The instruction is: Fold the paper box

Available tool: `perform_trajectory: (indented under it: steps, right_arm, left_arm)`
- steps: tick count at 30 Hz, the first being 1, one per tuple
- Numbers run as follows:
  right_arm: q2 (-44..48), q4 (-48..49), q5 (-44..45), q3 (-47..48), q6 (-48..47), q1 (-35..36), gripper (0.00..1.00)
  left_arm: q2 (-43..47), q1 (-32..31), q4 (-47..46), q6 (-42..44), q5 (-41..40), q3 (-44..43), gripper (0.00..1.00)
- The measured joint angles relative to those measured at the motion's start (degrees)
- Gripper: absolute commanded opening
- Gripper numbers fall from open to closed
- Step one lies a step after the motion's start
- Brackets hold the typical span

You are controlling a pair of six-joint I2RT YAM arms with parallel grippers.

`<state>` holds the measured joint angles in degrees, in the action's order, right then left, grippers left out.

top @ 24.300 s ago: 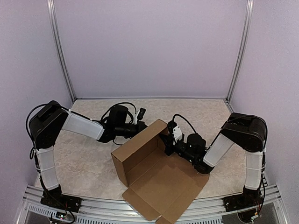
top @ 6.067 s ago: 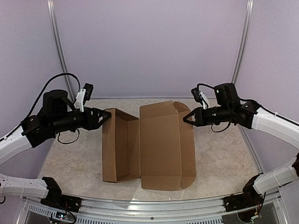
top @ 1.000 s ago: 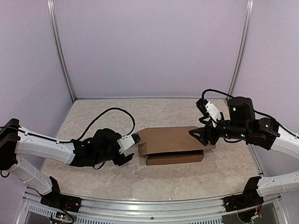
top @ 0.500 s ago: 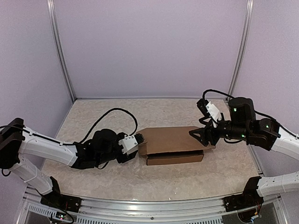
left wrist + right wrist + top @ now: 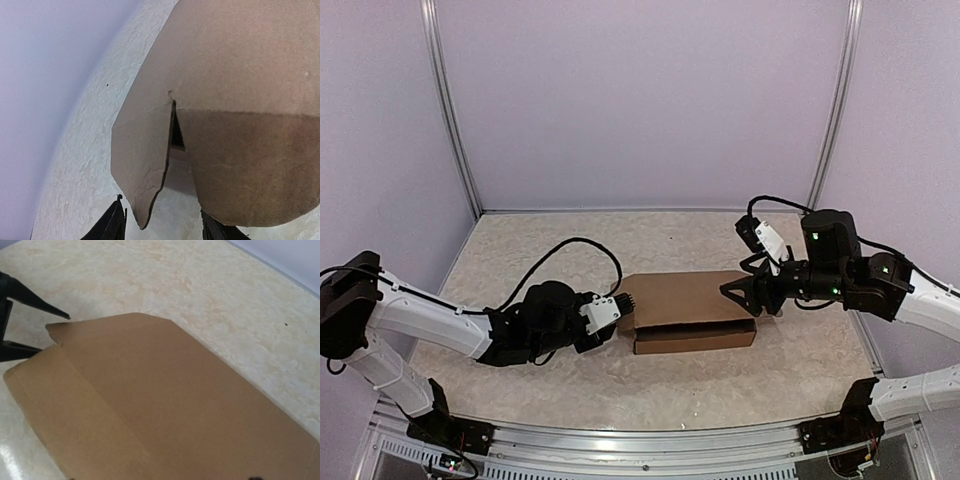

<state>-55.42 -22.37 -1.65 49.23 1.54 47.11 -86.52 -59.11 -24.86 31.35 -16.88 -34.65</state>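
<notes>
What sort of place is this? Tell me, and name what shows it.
Probably a robot lab cell: plain lilac walls, metal posts, a marbled table, and a left arm and right arm at a box.

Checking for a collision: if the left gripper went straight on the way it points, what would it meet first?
Probably the loose end flap of the plain brown cardboard box: the flap's tip sits between the spread fingers of the left gripper, though exact depth is unclear.

No readable text, label, brand, number or sign in any view; paper box (image 5: 690,297) plain, unmarked
</notes>
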Motion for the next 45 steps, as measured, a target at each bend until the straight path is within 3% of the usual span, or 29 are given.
perform_trajectory:
  steps: [10, 24, 37, 42, 45]
  right_arm:
    - [0.0, 0.0, -0.1, 0.0, 0.9, 0.0, 0.72]
    - [0.9, 0.0, -0.3, 0.0, 1.6, 0.0, 0.71]
    - [0.9, -0.1, 0.5, -0.7, 2.3, 0.0, 0.7]
    - [0.9, -0.3, 2.8, -0.8, 2.6, 0.0, 0.7]
    - [0.9, -0.6, 4.3, -0.8, 2.8, -0.1, 0.7]
  left_arm:
    - [-1.4, -0.7, -1.2, 2.1, -2.0, -0.5, 0.39]
    - [-2.0, -1.0, -1.3, 5.0, -5.4, -1.4, 0.35]
    - [-2.0, -1.7, -1.3, 5.1, -5.4, -1.5, 0.17]
    - [-1.9, -1.8, -1.3, 4.9, -5.0, -1.5, 0.0]
    - [-1.6, -1.8, -1.3, 4.8, -4.7, -1.5, 0.0]
